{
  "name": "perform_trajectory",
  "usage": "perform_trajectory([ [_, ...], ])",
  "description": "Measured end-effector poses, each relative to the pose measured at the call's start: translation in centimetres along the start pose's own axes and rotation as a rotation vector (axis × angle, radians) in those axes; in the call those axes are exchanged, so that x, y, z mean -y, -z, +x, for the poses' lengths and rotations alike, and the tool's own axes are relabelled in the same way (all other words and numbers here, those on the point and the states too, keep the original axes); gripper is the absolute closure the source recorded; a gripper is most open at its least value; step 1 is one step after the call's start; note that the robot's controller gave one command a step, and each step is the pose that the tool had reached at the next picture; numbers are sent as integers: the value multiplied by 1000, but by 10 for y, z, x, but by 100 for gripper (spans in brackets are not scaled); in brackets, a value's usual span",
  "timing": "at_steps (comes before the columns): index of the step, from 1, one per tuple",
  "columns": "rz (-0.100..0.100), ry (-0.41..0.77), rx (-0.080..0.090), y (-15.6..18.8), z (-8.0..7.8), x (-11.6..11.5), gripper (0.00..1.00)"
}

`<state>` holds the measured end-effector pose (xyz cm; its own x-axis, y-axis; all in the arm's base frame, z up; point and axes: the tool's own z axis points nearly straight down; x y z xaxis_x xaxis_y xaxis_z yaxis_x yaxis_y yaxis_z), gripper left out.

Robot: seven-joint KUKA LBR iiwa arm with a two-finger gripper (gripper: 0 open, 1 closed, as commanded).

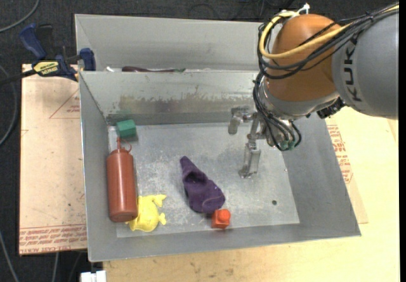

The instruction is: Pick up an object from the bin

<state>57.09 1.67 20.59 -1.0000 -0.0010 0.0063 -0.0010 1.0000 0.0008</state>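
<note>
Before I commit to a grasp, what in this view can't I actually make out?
- Camera view: the back right corner of the bin, hidden behind the arm's orange cover.
- Camera view: anything under the purple cloth, covered by its folds.
- Camera view: the dark speck on the floor, too small to identify.

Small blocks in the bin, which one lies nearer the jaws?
The orange-red block, beside the purple cloth's lower end. The green block sits farther off, in the far left corner.
</note>
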Motion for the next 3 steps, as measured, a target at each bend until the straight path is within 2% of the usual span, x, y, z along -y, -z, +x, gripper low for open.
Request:
perform_trajectory([
  [1,0,0,7,4,-1,0,0],
  [2,0,-45,15,-30,6,-20,0],
  [3,-5,-53,10,-86,39,-16,0],
])
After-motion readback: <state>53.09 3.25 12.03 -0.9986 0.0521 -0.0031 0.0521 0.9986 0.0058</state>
